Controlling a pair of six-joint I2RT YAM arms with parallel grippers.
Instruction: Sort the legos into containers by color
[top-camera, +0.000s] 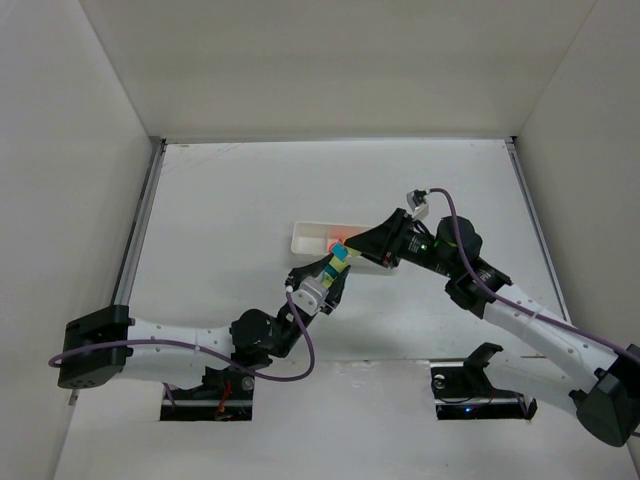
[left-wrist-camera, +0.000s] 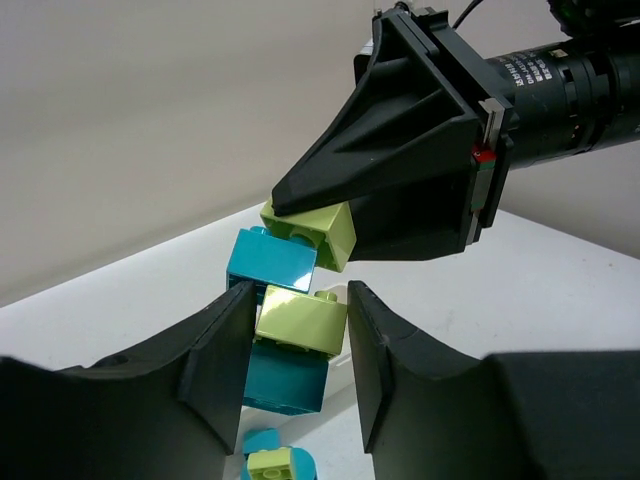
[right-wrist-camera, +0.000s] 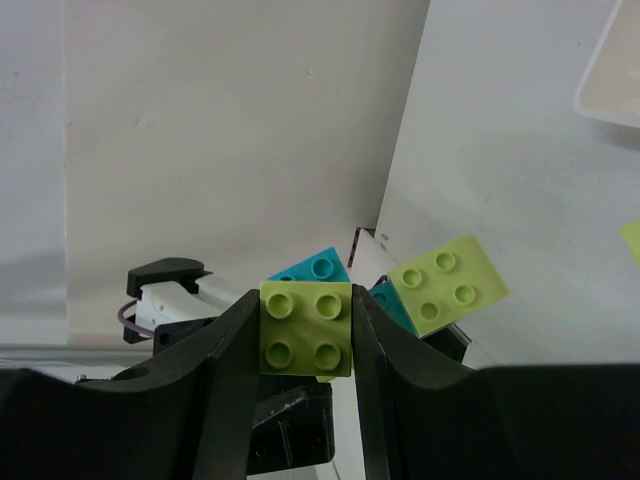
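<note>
A stack of cyan-blue and yellow-green legos (left-wrist-camera: 290, 345) hangs in the air between both grippers. My left gripper (left-wrist-camera: 300, 350) is closing on its lower part, a yellow-green brick (left-wrist-camera: 300, 320) over a cyan one (left-wrist-camera: 285, 378). My right gripper (right-wrist-camera: 305, 325) is shut on the top yellow-green brick (right-wrist-camera: 305, 328), which also shows in the left wrist view (left-wrist-camera: 318, 232). In the top view the grippers (top-camera: 345, 257) meet just in front of the white tray (top-camera: 303, 238), which holds an orange-red piece (top-camera: 336, 237). Another cyan and yellow-green piece (left-wrist-camera: 273, 462) shows below the stack.
White walls enclose the table on three sides, with metal rails along the left (top-camera: 140, 225) and right (top-camera: 532, 225) edges. Two black mounts (top-camera: 470, 385) sit at the near edge. The tray's right end is hidden under my right gripper.
</note>
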